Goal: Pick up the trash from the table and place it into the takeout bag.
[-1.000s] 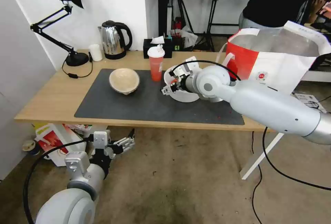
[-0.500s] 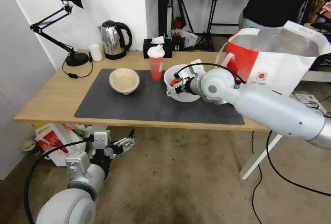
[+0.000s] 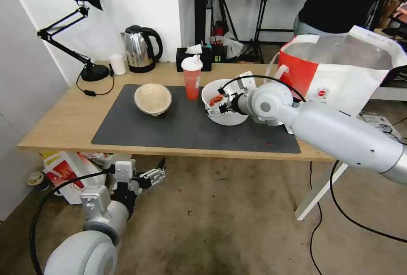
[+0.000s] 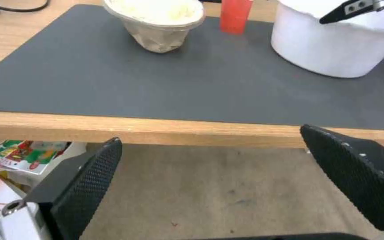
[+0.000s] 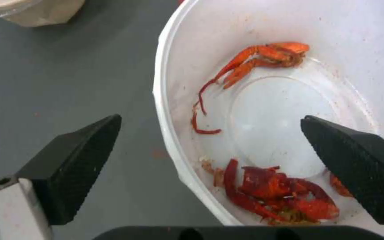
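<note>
- The right gripper (image 5: 210, 166) is hanging over the large white bowl (image 3: 220, 107), its fingers spread wide and straddling the bowl's rim: one fingertip (image 5: 81, 150) is sitting outside over the dark grey mat (image 3: 169, 126), the other inside above the red scraps (image 5: 285, 196).
- That rim is running between the two fingers, so a squeeze would likely be catching the wall on the side facing the mat's middle; this is looking like the relation the coming grasp depends on.
- The bowl is standing on the mat towards its back right, with the red cup (image 3: 192, 78) just beside it at the mat's back edge and the tan bowl (image 3: 153, 99) well apart towards the mat's left.
- The takeout bag (image 3: 339, 76) is standing open on the table's (image 3: 63, 118) right end, beyond the bowl and on the right arm's own side.
- The left gripper (image 3: 150, 177) is waiting, fingers apart, below the table's front edge, much farther from the bowl.
- The right arm's wrist is covering the bowl's right side in the head view, and how far the fingers are reaching down is hard to judge.
</note>
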Available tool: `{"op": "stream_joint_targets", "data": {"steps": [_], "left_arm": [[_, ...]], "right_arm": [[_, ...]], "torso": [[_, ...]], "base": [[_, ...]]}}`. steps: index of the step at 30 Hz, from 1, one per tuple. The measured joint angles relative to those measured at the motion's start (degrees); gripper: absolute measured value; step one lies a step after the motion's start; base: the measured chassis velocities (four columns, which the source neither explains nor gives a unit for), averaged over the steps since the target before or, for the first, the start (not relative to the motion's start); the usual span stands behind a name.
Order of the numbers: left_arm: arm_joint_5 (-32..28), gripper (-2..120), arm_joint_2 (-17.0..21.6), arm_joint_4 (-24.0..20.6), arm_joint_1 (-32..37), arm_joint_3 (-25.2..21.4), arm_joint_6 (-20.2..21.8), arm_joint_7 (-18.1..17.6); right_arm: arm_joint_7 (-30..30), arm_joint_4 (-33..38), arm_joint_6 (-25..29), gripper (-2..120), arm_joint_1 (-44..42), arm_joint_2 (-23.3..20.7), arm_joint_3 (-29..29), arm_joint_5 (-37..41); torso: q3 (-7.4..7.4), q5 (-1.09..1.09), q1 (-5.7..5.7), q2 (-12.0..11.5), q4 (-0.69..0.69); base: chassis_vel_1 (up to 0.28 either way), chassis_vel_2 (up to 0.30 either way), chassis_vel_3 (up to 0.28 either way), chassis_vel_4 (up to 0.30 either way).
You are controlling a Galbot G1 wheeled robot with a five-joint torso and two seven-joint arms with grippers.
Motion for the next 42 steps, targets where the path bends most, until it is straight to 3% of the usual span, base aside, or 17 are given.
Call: {"op": "stream_joint_targets", "data": {"steps": [32,42], "left_arm": [[-0.1,100,-0.2,0.8,-0.8,0.2,-0.3,0.0],[-0.1,100,-0.2,0.9,-0.6,0.2,-1.3,0.0]], "right_arm": [[-1.1,-3.1,0.0,99,-0.2,1.4,-0.8,-1.2],[-1.2,-3.1,0.0,67,0.0,1.5,-1.2,-1.3]], "torso": [[0.0,0.0,0.0,0.0,0.0],[0.0,0.0,0.0,0.0,0.0]], "base": [[0.0,0.0,0.0,0.0],[0.0,0.0,0.0,0.0]]}}
